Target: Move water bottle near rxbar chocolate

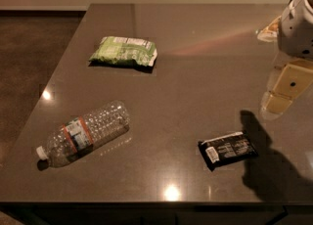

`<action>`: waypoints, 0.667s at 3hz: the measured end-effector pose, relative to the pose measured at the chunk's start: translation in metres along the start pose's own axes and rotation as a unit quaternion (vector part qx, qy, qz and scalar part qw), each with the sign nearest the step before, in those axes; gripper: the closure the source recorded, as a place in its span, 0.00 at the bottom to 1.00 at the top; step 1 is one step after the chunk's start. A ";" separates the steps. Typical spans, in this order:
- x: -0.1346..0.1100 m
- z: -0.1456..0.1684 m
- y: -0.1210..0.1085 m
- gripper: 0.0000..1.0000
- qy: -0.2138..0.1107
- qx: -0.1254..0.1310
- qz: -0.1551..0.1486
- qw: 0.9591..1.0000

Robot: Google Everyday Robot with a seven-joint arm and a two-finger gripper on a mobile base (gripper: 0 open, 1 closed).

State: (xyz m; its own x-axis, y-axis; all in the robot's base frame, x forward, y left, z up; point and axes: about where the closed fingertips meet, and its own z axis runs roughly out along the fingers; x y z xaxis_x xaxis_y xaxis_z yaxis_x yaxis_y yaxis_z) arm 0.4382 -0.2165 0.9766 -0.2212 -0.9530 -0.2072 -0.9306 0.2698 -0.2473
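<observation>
The water bottle (85, 133) lies on its side at the front left of the dark table (195, 67), its white cap pointing to the front-left corner. The rxbar chocolate (227, 149), a small black wrapper with a white barcode patch, lies flat at the front right. My gripper (279, 101) hangs above the table at the right edge of the view, up and to the right of the rxbar and far from the bottle. It holds nothing that I can see. Its shadow falls just right of the rxbar.
A green-and-white snack bag (124, 51) lies at the back left of the table. The table's front edge runs along the bottom of the view and its left edge slants up to the back. Brown floor lies beyond on the left.
</observation>
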 end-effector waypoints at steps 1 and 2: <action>0.000 0.000 0.000 0.00 0.000 0.000 0.000 1.000; -0.021 0.003 -0.001 0.00 -0.020 -0.009 -0.017 1.000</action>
State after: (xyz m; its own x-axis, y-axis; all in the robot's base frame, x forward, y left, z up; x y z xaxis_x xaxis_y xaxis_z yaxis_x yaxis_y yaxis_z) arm 0.4446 -0.1966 0.9786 -0.1781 -0.9553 -0.2359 -0.9425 0.2345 -0.2380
